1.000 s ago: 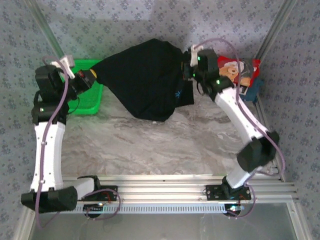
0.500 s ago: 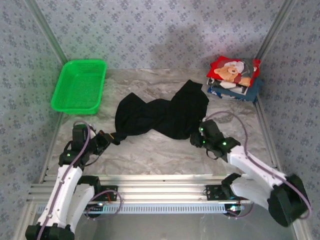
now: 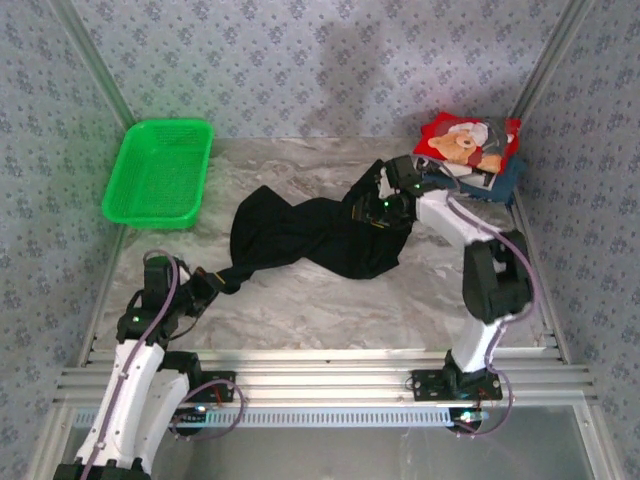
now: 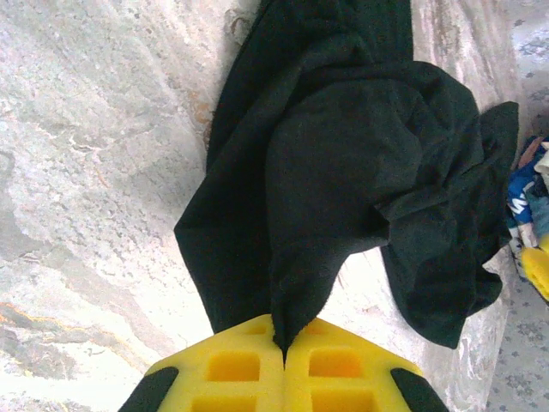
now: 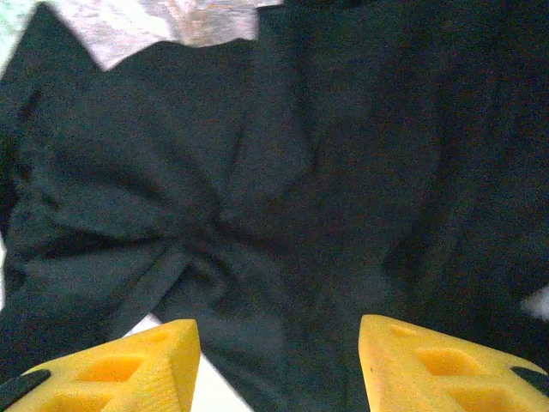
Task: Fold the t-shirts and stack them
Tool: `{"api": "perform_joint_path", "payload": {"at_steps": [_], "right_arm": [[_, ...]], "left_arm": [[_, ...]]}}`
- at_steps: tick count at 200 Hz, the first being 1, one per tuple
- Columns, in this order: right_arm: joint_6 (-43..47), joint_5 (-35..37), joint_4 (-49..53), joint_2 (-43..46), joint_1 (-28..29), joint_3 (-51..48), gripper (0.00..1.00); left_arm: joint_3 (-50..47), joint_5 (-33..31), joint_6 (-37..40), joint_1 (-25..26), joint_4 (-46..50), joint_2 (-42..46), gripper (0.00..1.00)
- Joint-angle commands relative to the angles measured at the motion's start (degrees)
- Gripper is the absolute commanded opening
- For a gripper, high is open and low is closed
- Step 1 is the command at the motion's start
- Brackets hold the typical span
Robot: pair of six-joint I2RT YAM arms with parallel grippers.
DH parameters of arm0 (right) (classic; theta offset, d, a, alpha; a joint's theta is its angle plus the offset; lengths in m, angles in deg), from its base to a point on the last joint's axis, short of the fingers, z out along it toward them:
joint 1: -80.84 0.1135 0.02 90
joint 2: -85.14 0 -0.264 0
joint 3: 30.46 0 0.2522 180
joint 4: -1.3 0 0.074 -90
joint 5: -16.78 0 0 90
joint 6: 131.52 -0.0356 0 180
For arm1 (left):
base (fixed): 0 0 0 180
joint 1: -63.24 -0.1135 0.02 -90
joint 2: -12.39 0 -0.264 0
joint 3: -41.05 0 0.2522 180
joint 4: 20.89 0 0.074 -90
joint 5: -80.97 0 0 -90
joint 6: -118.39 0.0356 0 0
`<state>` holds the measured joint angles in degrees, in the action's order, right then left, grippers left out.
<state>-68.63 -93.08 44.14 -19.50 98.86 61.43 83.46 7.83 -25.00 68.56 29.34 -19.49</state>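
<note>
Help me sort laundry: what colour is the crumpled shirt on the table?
The shirt is plain black; the left wrist view shows it best.

The marble table point(image 3: 300, 305) bears a green basket point(image 3: 158, 172), a crumpled black t-shirt point(image 3: 300, 232) and folded t-shirts point(image 3: 466, 146).

Overhead and close wrist views share the black shirt point(image 3: 335, 240).
</note>
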Motion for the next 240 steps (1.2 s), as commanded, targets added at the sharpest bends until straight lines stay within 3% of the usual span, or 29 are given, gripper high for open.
{"api": "perform_joint_path", "payload": {"at_steps": [1,39,68,101,175,199,240], "right_arm": [[2.0,-4.9,3.7,-6.4,-1.4,7.0,0.54],[5.6,-2.2,9.8,-16.4,-1.5,19.8,0.55],[6.3,-0.8,11.3,-20.2,-1.8,24.3,0.56],[2.1,-3.1,9.2,-22.1,-2.8,26.0,0.58],[-16.6,-12.3,5.1,-23.5,-6.1,30.6,0.65],[-17.3,-13.6,11.3,-26.5,-5.8,35.5,0.65],[-15.6,-14.0,12.5,-29.5,-4.7,39.1,0.65]], "left_arm": [[1.0,-0.3,2.3,0.4,1.8,1.7,0.00],[2.2,-0.4,4.4,0.4,4.5,2.8,0.00],[2.2,-0.8,4.5,0.4,5.3,3.8,0.00],[1.9,-0.6,4.4,0.4,5.3,4.2,0.00],[2.1,-1.2,5.1,0.4,4.9,3.4,0.00],[2.4,-1.2,5.4,0.4,4.5,3.0,0.00],[2.6,-1.4,6.3,0.4,4.6,2.4,0.00]]}}
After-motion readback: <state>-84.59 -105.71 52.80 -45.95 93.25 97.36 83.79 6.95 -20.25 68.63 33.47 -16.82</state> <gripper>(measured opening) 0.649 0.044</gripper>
